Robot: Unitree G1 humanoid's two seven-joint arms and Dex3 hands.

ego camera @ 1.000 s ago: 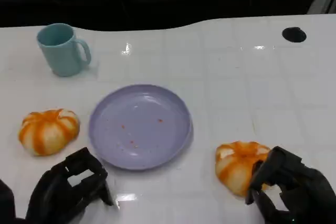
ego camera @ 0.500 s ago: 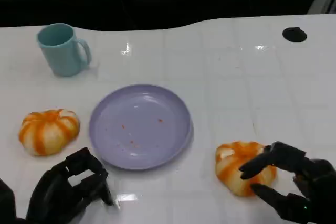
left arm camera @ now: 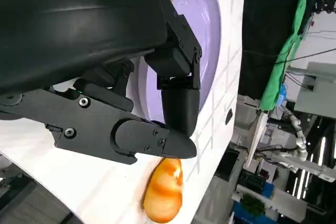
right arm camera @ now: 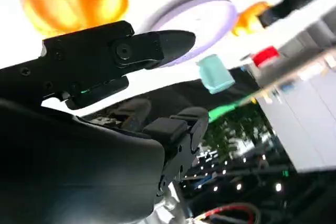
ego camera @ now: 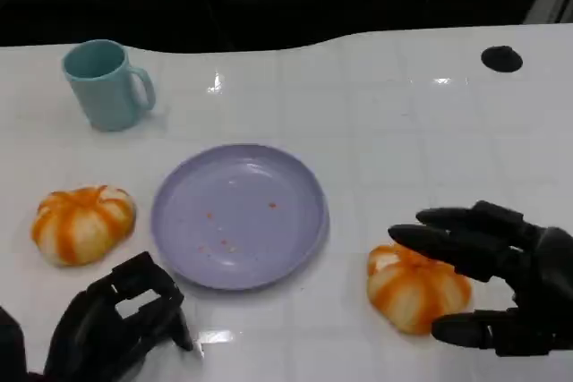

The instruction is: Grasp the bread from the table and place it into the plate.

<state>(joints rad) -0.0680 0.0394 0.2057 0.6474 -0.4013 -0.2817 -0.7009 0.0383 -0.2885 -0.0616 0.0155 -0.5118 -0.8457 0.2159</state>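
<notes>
Left hand point(ego camera: 112, 328) cut off by bottom edge; right hand point(ego camera: 501, 279) cut by right edge

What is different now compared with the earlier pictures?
The right hand has opened: its fingers, earlier curled against the bread, now spread over it, and it grips nothing. The bread, the other bread, plate, mug and left hand stayed put.

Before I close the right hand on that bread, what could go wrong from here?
1. The right hand is open, fingers spread above the nearer bread; closing from this offset may nudge or squash it rather than grip it.
2. A second bread lies left of the purple plate, so the target could be confused.
3. The left hand sits near the plate's front rim, crowding placement.
</notes>
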